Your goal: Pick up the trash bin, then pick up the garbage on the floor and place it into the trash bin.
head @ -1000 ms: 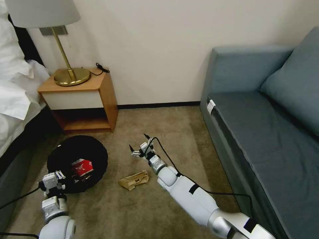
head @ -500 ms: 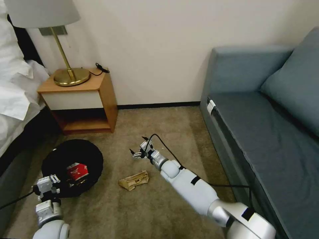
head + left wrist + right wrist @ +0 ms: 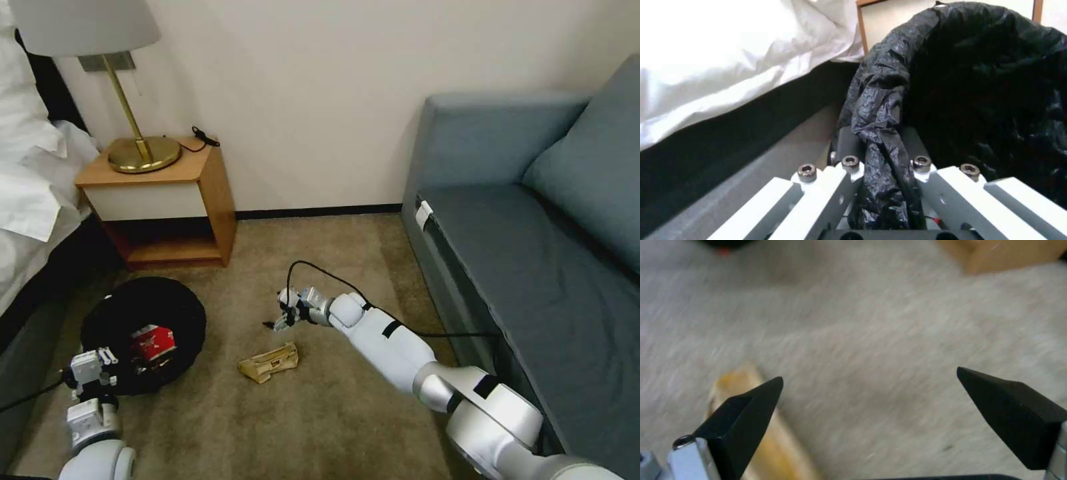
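Left gripper (image 3: 882,156): jaws clamped on the near rim of the bin (image 3: 143,327), black liner bunched between the fingers; seen low at the left of the head view.
Bin: on the carpet (image 3: 320,413) in front of the nightstand (image 3: 160,200), beside the bed (image 3: 30,200); whether it is lifted off the floor I cannot tell.
Inside the bin: red bag (image 3: 150,339) lying on the black liner.
Right gripper (image 3: 283,320): jaws spread wide and empty, pointing down over the carpet, just above and beyond the wrapper.
Wrapper (image 3: 270,362): crumpled tan paper on the carpet, between the bin and the right arm, well apart from the bin.
Key relation: the wrapper lies just on the robot's side of the right jaws, a little toward the bin; in the right wrist view its end sits behind one fingertip (image 3: 744,413), not centred in the gap.
Long axis: roughly across the robot's front, slightly slanted; the jaws would best close across its short width.
Nearer arm: right, by far; the left is taken up with the bin.
Judged step: lining up the right jaws over the wrapper, grasp not yet made.
Sofa (image 3: 533,253): close to the right arm's elbow side.
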You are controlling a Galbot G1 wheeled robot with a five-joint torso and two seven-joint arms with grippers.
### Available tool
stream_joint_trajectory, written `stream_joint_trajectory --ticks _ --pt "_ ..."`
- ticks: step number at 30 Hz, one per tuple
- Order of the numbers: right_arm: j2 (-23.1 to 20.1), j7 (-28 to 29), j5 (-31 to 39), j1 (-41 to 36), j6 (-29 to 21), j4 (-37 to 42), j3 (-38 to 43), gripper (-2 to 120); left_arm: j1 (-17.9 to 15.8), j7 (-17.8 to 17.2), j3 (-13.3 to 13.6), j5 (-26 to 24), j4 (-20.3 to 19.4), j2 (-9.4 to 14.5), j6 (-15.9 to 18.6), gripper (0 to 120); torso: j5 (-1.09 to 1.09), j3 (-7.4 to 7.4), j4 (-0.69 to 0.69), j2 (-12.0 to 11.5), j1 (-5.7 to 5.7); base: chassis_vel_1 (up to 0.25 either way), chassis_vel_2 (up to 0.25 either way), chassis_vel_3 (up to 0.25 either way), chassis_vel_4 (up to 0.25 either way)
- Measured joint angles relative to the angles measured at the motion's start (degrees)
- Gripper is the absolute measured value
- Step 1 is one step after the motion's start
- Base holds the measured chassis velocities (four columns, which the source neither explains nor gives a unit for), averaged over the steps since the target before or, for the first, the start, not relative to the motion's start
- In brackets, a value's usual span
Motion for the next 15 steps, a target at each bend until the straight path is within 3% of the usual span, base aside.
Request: stream_joint_trajectory --ticks 15 --pt "2.2 -1.6 -10.0 -2.9 2.6 -6.9 3.1 100 0.2 -0.1 -0.2 0.1 -0.8 -0.1 0.8 6 0.0 -0.01 0.0 0.0 0.0 0.0 0.0 0.0 0.0"
